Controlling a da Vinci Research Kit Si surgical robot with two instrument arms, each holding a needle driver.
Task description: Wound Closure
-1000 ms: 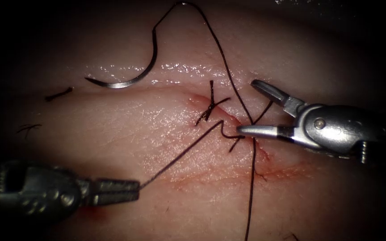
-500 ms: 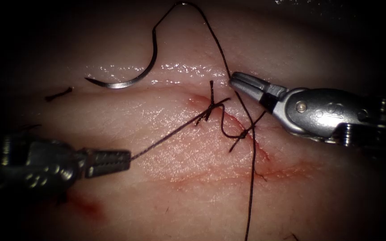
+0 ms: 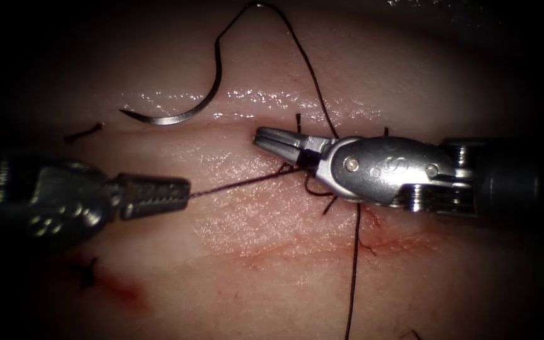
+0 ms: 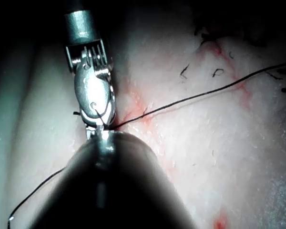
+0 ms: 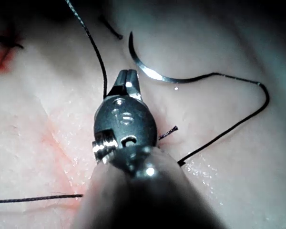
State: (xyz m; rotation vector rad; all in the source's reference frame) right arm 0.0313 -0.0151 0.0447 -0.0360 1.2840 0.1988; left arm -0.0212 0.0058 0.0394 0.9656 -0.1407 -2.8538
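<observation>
Left hand (image 3: 181, 192) sits well left of the cut (image 3: 322, 170), closed on the thread (image 3: 240, 182). The strand runs taut from its tip rightward to the cut. In the left wrist view the same hand's jaws are hidden behind its shaft, and a loose strand stretches away across the tissue (image 4: 190, 157).

Red fluid (image 3: 124, 289) stains the tissue (image 3: 221, 252) below the left hand. A cut end (image 3: 83, 132) lies above that hand.

Needle (image 3: 184, 107) lies loose on the tissue, up and left of the cut, not in the tissue and held by neither hand. Thread leaves its upper end, arches over, and drops toward the cut. Right wrist view shows the needle (image 5: 152, 72) flat on the tissue, just beyond the right hand (image 5: 127, 78).

Right hand (image 3: 269, 138) lies over the cut, tip pointing left, closed, with nothing seen between the jaws. A strand hangs down from under it, below the cut.
</observation>
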